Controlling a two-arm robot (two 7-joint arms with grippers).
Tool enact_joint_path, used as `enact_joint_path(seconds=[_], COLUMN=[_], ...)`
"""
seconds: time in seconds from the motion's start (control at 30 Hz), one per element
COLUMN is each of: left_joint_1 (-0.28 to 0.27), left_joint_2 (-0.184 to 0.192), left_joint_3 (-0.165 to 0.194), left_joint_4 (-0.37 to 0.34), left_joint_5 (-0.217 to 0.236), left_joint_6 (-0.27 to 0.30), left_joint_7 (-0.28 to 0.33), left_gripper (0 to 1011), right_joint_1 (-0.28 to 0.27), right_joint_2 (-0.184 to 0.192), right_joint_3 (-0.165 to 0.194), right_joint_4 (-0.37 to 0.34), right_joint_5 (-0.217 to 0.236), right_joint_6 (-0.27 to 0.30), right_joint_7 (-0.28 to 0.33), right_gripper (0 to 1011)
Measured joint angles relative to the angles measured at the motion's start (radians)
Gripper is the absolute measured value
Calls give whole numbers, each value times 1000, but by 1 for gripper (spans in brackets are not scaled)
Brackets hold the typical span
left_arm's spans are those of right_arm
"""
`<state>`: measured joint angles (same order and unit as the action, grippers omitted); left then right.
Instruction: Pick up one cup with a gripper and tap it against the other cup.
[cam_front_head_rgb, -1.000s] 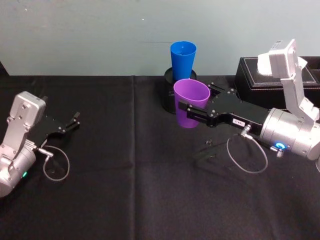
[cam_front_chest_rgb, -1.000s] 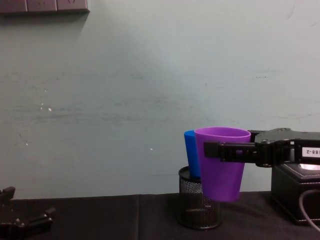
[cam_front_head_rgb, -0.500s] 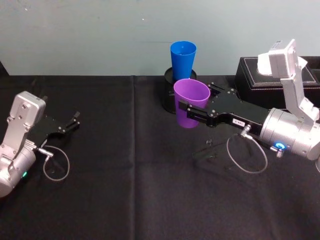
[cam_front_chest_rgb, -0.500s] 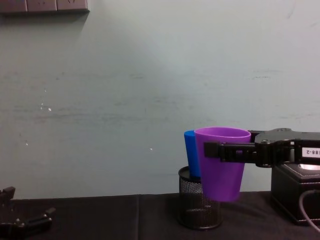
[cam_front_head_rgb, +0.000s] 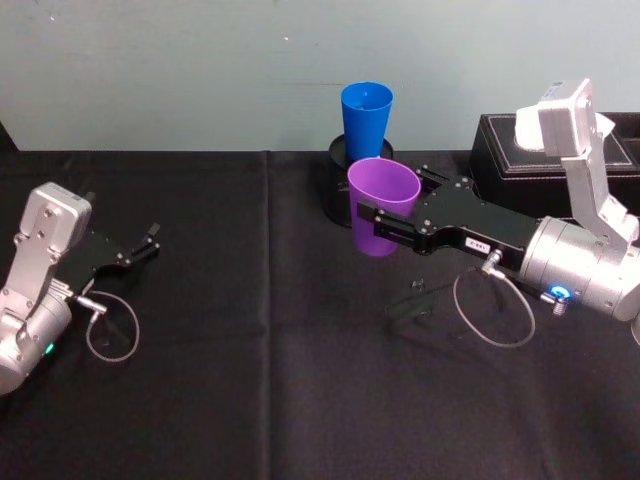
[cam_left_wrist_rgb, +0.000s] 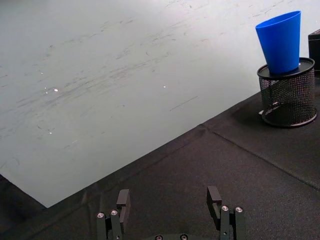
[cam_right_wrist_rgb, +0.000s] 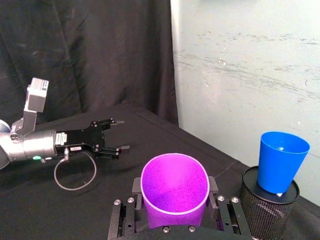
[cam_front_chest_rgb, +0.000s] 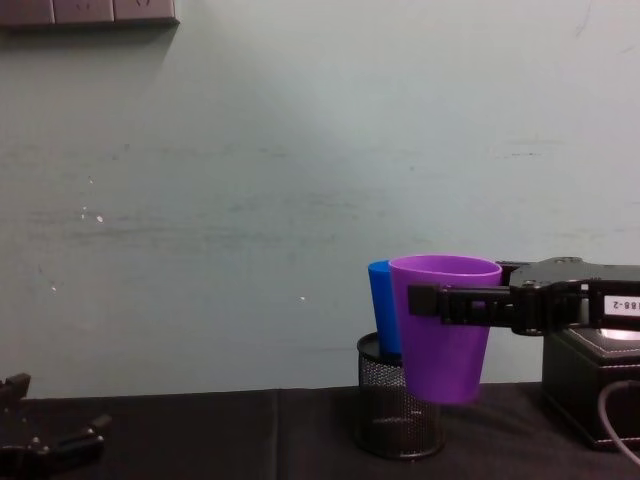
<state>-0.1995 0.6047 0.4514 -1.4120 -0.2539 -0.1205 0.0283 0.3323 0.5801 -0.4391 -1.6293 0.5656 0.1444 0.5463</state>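
Flat black fingers (cam_front_head_rgb: 390, 230) of the right gripper (cam_front_head_rgb: 385, 205) stayed clamped on the smooth purple plastic tumbler (cam_front_head_rgb: 383, 187), unmoved, aloft near the bright blue plastic tumbler (cam_front_head_rgb: 366, 120) standing on the upturned black mesh pen pot (cam_left_wrist_rgb: 289, 95). The left gripper (cam_front_head_rgb: 140, 247) lay parked, fingers spread, empty.

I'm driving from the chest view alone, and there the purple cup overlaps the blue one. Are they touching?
Observer: No. The right wrist view shows a clear gap between the purple cup and the blue cup.
Operator: Is the grip two-sided?
Observer: Yes. The fingers of the right end effector sit on opposite sides of the purple cup.
Operator: And the left arm?
Observer: The left end effector is open, low over the black cloth, with nothing between its fingers.
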Motion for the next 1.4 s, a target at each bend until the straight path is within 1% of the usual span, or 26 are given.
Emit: enact_joint_path(seconds=[1.4], left_joint_1=[0], left_joint_2=[0], left_joint_3=[0], left_joint_4=[0], left_joint_5=[0], left_joint_6=[0], left_joint_7=[0], left_gripper=[1005], right_joint_1=[0], right_joint_2=[0], right_joint_3=[0], right_joint_4=[0], right_joint_5=[-1], right_joint_6=[0], right_joint_7=[1], right_gripper=[734])
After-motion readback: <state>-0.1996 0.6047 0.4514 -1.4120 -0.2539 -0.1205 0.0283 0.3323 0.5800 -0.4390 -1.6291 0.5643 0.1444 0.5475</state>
